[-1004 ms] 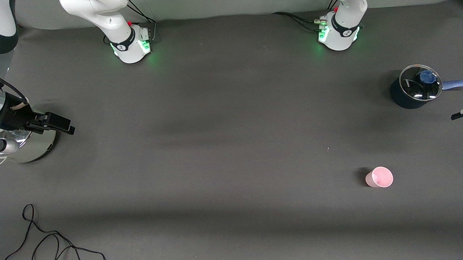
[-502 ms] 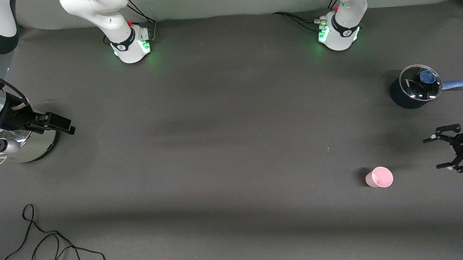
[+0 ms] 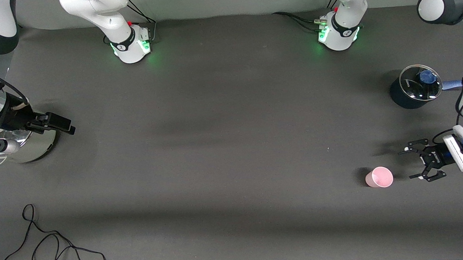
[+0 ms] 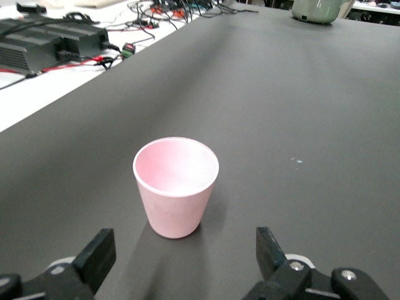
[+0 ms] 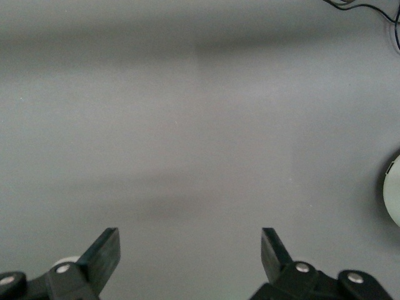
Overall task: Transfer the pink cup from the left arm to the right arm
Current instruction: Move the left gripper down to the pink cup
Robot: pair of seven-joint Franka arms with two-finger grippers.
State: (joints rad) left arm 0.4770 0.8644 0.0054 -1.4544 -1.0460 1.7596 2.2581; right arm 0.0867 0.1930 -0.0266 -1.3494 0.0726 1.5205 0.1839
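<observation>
Covering table [image 3: 232, 145]: dark grey cloth

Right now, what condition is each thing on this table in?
pink cup: upright on the table, empty, untouched.
left gripper: open, beside the cup, not touching it.
right gripper: open, holding nothing; its arm waits.
dark pot: glass lid on.
silver pot: partly hidden under the right arm.

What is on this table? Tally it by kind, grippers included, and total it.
Small pale pink cup: 1
Pots: 2, dark blue pot with glass lid, round silver pot
Loose black cable: 1
Open grippers: 2, left gripper beside cup, right gripper by silver pot
Total: 6
</observation>
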